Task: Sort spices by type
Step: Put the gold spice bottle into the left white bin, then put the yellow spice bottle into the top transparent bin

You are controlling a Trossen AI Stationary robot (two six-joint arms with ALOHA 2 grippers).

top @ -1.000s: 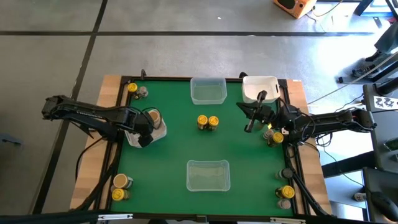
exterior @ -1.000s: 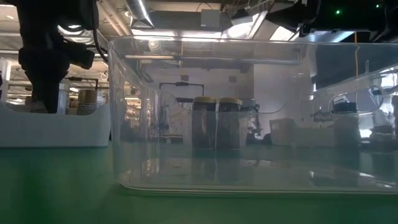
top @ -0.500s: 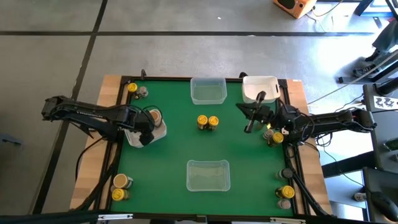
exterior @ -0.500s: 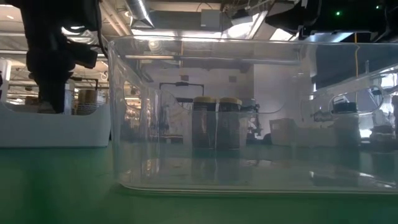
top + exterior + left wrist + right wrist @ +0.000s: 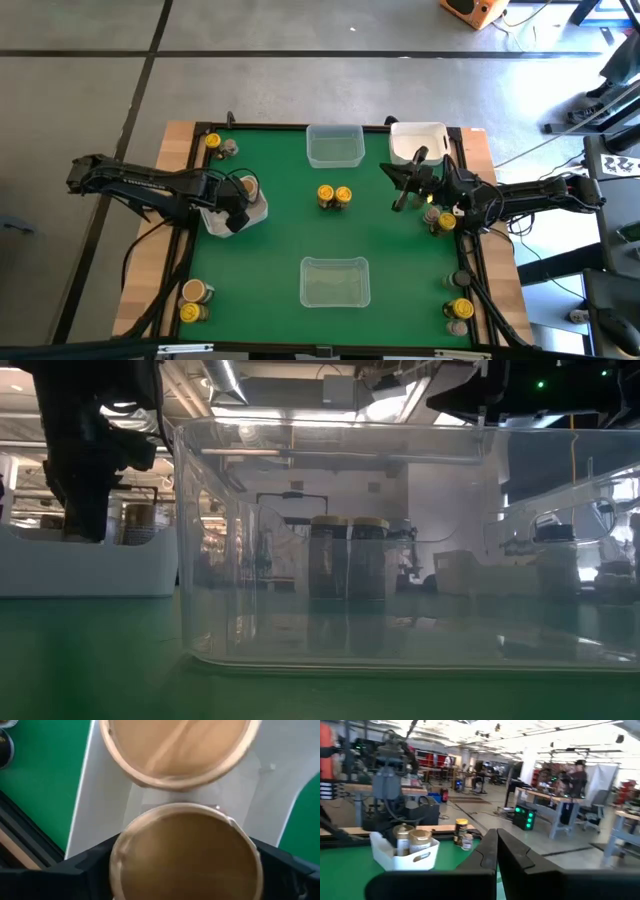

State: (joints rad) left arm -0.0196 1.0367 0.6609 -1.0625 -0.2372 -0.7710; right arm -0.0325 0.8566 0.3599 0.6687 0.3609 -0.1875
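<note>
- Spices sit in groups on the green table [image 5: 280,240]: two yellow-lidded jars [image 5: 334,196] touching at the centre, two tan-lidded jars [image 5: 185,855] in a white tub [image 5: 256,210] on the left side
- More jars stand at the corners: a pair at the far left [image 5: 220,145], a pair at the near left [image 5: 192,301], a few along the right edge [image 5: 458,310], one yellow lid [image 5: 445,221] just beside the right arm
- Left gripper [image 5: 232,222] hangs over the white tub; in the left wrist view its fingers [image 5: 80,867] flank the nearer tan jar on both sides, spread wide, and I cannot tell whether they touch it
- Second tan jar [image 5: 175,750] stands just beyond the first, inside the same tub
- Right gripper [image 5: 405,195] is raised above the table right of centre, fingers [image 5: 487,852] pressed together, holding nothing
- Clear tub [image 5: 334,145] sits at the far edge, another clear tub [image 5: 335,281] at the near edge, a second white tub [image 5: 417,141] at the far right
- Low view looks through the near clear tub [image 5: 400,540] at the two centre jars [image 5: 348,558], upright and side by side
</note>
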